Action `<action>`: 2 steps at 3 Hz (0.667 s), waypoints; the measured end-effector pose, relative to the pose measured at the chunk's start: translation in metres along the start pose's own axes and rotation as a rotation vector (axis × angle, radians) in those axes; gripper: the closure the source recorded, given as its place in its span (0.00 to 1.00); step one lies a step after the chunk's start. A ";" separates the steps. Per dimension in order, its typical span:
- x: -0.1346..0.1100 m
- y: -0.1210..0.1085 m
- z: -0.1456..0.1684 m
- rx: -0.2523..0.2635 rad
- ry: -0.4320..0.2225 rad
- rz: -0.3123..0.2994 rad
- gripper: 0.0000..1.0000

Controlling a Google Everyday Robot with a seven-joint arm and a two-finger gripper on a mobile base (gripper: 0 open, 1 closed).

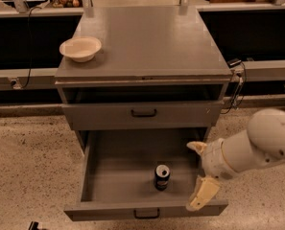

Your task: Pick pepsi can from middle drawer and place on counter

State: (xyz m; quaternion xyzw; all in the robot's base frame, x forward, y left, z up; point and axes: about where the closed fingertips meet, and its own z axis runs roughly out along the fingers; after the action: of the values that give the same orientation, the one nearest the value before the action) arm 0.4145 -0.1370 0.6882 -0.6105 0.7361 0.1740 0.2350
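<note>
The pepsi can (161, 177) stands upright on the tray of the pulled-out middle drawer (118, 176), near its front panel and a little right of centre. My gripper (199, 174) hangs over the drawer's right side, to the right of the can and apart from it. Its cream fingers (203, 194) are spread, one by the drawer's back right and one near the front right corner, with nothing between them. The counter (147, 40) is the grey cabinet top above the drawers.
A cream bowl (80, 48) sits on the counter's left front part. The taller-faced drawer (142, 113) with a black handle is shut above the open one. A pale ledge (264, 71) with dark panels runs behind. Speckled floor lies around the cabinet.
</note>
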 end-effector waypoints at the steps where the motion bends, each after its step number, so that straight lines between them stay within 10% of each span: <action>1: 0.000 -0.010 0.013 0.050 -0.014 -0.018 0.00; 2: -0.001 -0.019 0.050 -0.027 -0.051 -0.010 0.00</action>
State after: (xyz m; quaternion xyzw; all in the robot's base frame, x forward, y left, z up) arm 0.4400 -0.1129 0.6474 -0.6127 0.7244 0.1983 0.2461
